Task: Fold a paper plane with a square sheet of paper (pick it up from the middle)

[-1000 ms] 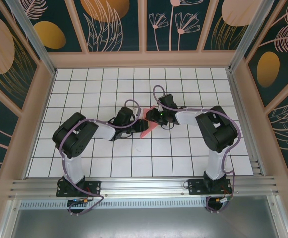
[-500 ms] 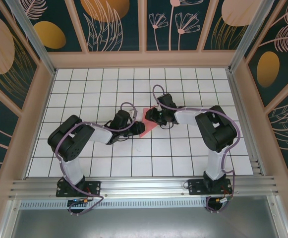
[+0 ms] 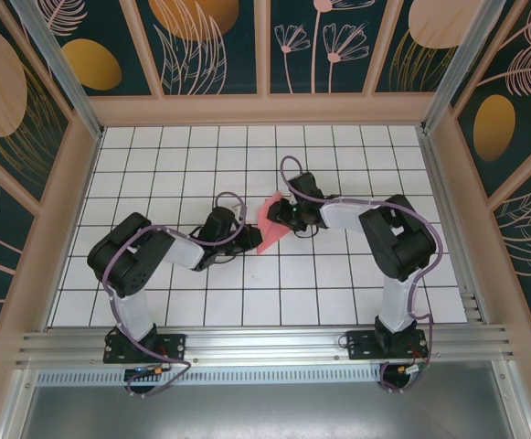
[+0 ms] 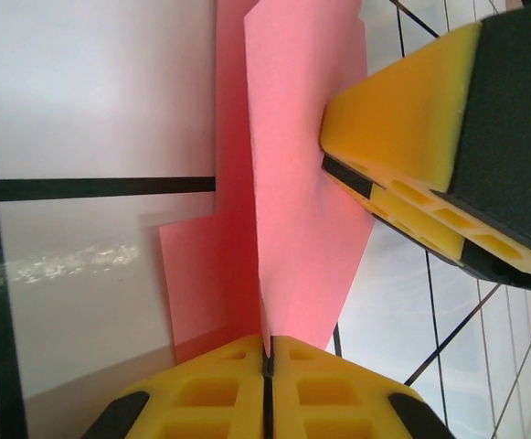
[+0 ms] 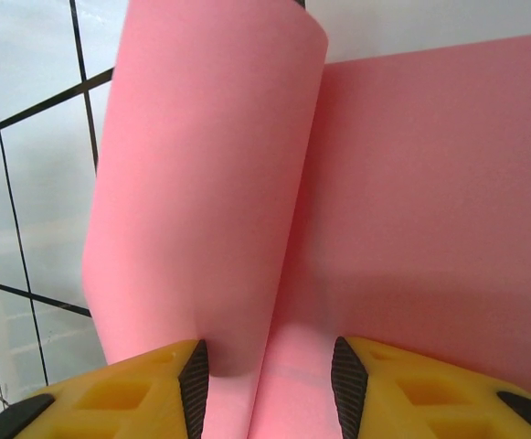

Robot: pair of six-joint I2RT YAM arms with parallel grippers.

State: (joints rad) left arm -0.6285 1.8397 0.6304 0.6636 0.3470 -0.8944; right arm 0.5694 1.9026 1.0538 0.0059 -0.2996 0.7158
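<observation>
You have nothing to read here: no lettering, label, brand mark, number or sign is legible on any surface in these views
</observation>
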